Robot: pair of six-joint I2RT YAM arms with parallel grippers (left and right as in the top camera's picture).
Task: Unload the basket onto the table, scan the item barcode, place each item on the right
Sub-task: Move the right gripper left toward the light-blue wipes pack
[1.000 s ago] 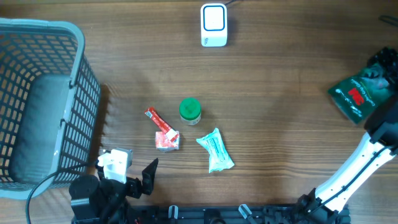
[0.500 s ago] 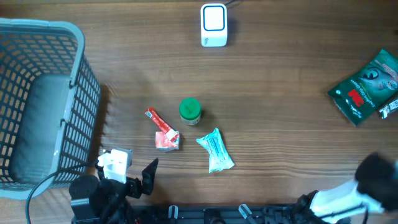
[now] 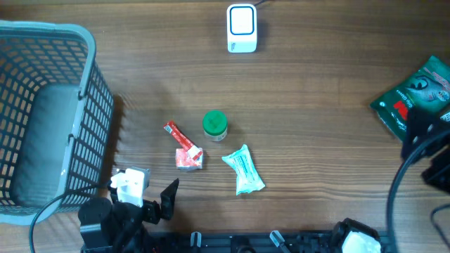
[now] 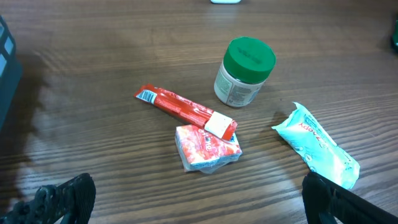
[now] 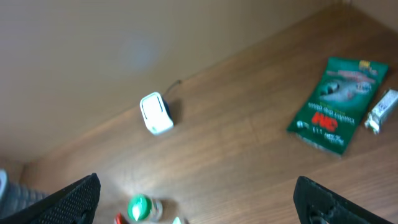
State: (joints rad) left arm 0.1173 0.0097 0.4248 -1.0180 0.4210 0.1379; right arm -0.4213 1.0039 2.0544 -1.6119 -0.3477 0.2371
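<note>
Both are gaping wide, holding nothing: left gripper [image 4: 199, 205] beside the basket [image 3: 91, 84], right gripper [image 5: 196, 202] raised high; green-lidded jar [image 3: 214, 124], red stick sachet [image 3: 176, 135], crumpled red packet [image 3: 188, 159] and teal pouch [image 3: 244, 171] are lying mid-table; white scanner [image 3: 241, 29] is sitting at the far edge, dark green pouch [image 3: 395, 104] far right.

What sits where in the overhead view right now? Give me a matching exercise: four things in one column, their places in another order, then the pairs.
Things
1. scanner
2. basket
3. green packet
4. jar

Places
A. right edge of the view
B. middle, just right of the red stick
C. top centre
D. left side

Pairs: 1-C, 2-D, 3-A, 4-B
</note>
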